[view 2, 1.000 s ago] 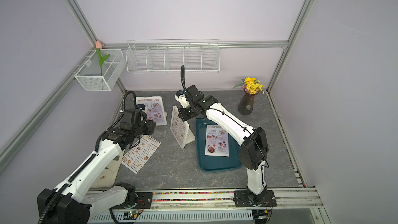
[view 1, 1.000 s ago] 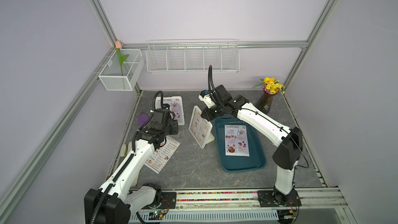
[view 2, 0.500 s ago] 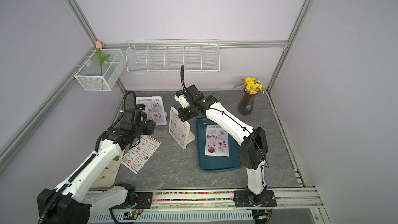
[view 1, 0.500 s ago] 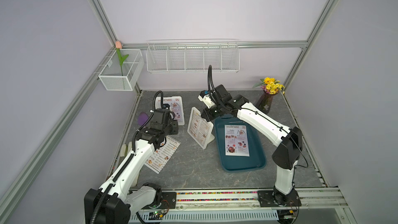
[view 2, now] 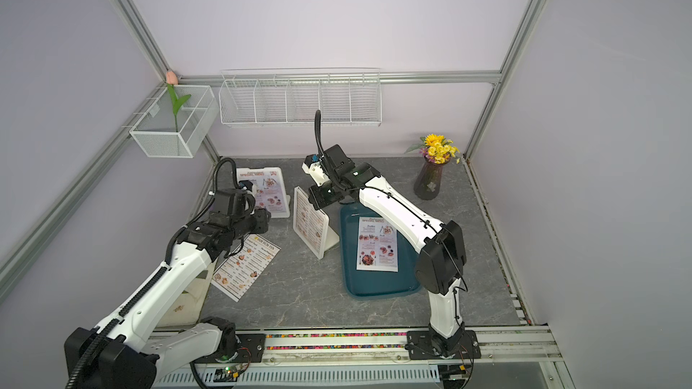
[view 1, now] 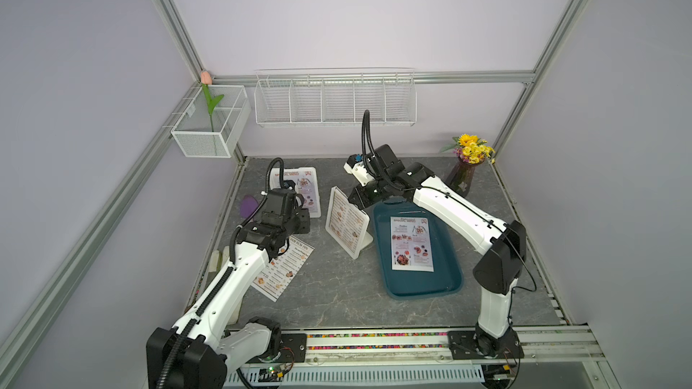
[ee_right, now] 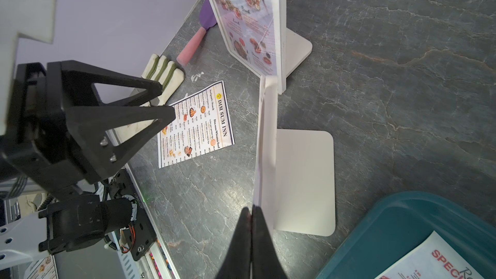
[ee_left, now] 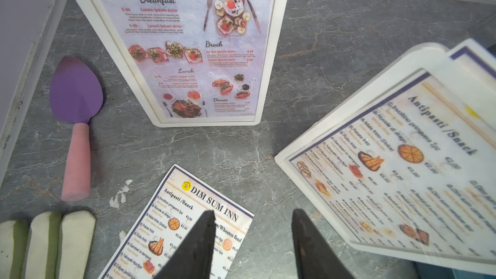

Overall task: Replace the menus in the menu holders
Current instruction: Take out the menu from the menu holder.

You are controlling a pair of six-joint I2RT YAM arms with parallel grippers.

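- Right gripper (ee_right: 252, 208): jaws pressed together at the top edge of the near menu holder (ee_right: 268, 143); it seems to pinch the thin sheet edge there, but I cannot tell for sure if paper is between them.
- That holder stands upright on the counter (view 1: 337, 293), between the two arms, touching or just beside the teal tray (view 1: 423, 282). The sheet inside reads "Antipasti / Snack" in the left wrist view (ee_left: 402, 162).
- Left gripper (ee_left: 252, 240): jaws apart, nothing between, hanging over the loose menu (ee_left: 188, 226) headed "DIM SUM INN", w/ "Antipasti / Snack" and "Wheaten food" lines; it lies flat on the counter.
- 2nd menu holder (ee_left: 188, 49) stands near the back-left corner; its sheet reads "Breakfast", "Bruch", "Lunch", "Dinner", and "SPECIAL MENU" in red in a top view (view 2: 262, 188).
- One more "SPECIAL MENU" sheet (view 1: 412, 243) lies flat in the teal tray.
- Around: purple spatula w/ pink handle (ee_left: 75, 130) beside the back holder, a white-green ribbed thing (ee_left: 45, 242) at the counter's left edge, a vase w/ yellow flowers (view 1: 466, 170) at the back right, wire baskets (view 1: 333, 99) on the wall.
- Right arm reaches far across over the tray, wrist bent down; left arm stretched forward, gripper low.
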